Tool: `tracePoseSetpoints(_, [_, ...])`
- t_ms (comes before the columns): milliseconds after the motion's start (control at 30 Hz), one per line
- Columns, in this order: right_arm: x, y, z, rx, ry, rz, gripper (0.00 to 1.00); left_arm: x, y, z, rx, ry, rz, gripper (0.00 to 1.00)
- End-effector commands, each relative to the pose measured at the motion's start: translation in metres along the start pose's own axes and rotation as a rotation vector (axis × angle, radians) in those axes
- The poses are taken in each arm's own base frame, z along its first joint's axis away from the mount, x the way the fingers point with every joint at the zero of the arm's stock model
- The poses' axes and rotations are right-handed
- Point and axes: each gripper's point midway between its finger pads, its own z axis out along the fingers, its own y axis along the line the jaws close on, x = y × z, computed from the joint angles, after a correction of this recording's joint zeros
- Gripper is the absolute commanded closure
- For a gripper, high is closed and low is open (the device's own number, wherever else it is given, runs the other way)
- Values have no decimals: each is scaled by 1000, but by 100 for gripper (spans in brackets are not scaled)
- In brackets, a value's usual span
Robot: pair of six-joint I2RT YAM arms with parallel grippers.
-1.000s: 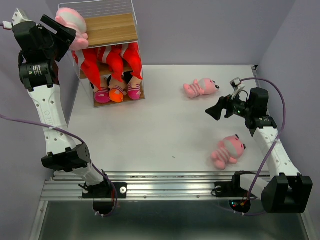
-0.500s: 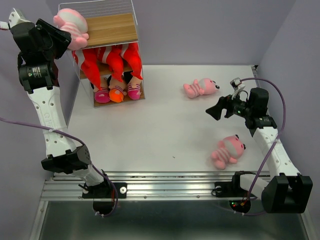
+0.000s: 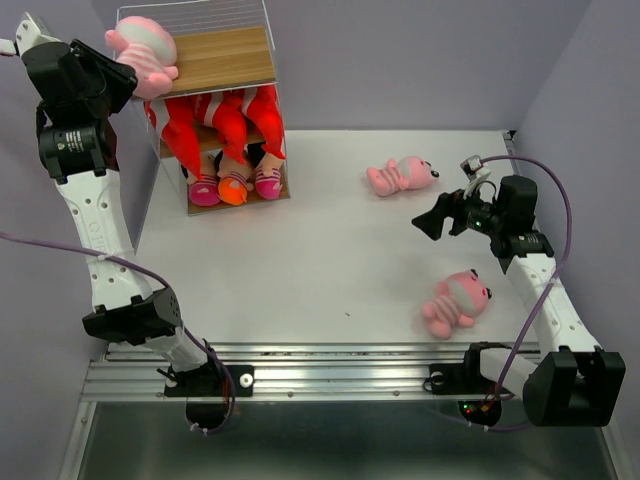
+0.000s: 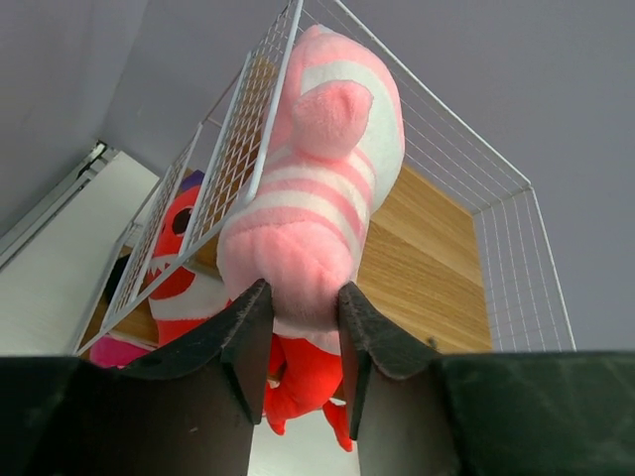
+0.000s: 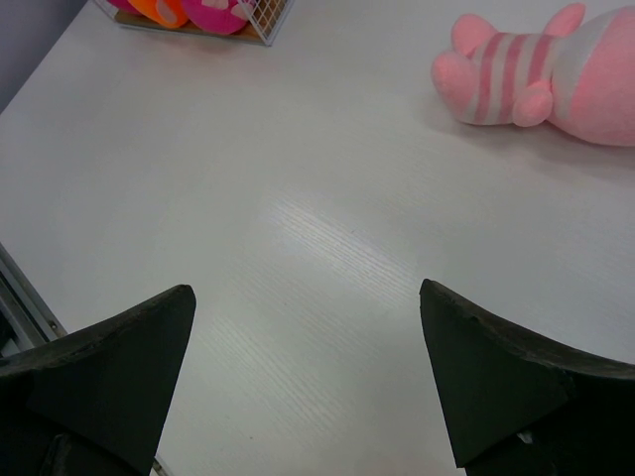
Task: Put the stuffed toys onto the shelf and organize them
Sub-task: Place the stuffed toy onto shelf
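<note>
1. Shelf [image 3: 225,60]: three wood boards in a white wire frame, standing at the far left of the bench [image 3: 320,260].
2. Left claw [image 4: 301,302]: raised at the shelf's top left corner. I see both fingers pressed against the lower end of a pink animal [image 4: 317,188], gripping it.
3. Pink animal, held: striped, lying against the left wire rim of the top tier. The mesh crosses its side, and I cannot tell whether it rests on the board.
4. Sharks [image 3: 225,125]: three, red, packed side by side on the middle tier.
5. Dolls [image 3: 235,185]: three in a row on the bottom tier, pink and orange ends facing front.
6. Second pink animal [image 3: 400,176]: lying on the bench, right of centre, well apart from the shelf.
7. Third pink animal [image 3: 457,302]: lying on the bench nearer me, just beside the right arm.
8. Right claw [image 5: 306,290]: wide, holding nothing. I see it hover over bare bench between the two loose animals.
</note>
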Motion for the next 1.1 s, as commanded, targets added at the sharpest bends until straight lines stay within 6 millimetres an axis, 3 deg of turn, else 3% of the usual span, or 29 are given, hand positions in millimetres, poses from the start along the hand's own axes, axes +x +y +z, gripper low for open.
tracePoseSetpoints(0, [-9,0,1,0,-34,-49,0,-32,-20,-7,67,-109,59,62])
tracePoseSetpoints(167, [-8,0,1,-2,-32,-47,0,-36,-28,-9,101,-123,110,79])
tracePoseSetpoints(500, [-9,1,1,-5,-35,-51,0,-35,-57,-14,122,-181,271,89])
tracePoseSetpoints(900, [-8,1,1,-10,-33,-47,0,-48,-47,-21,-63,-311,373,99])
tracePoseSetpoints(967, [-9,1,1,-8,-34,-48,0,-53,-41,-26,-105,-338,401,100])
tracePoseSetpoints(1067, [-8,1,1,-10,-31,-46,0,-42,-23,-23,-165,-332,444,100])
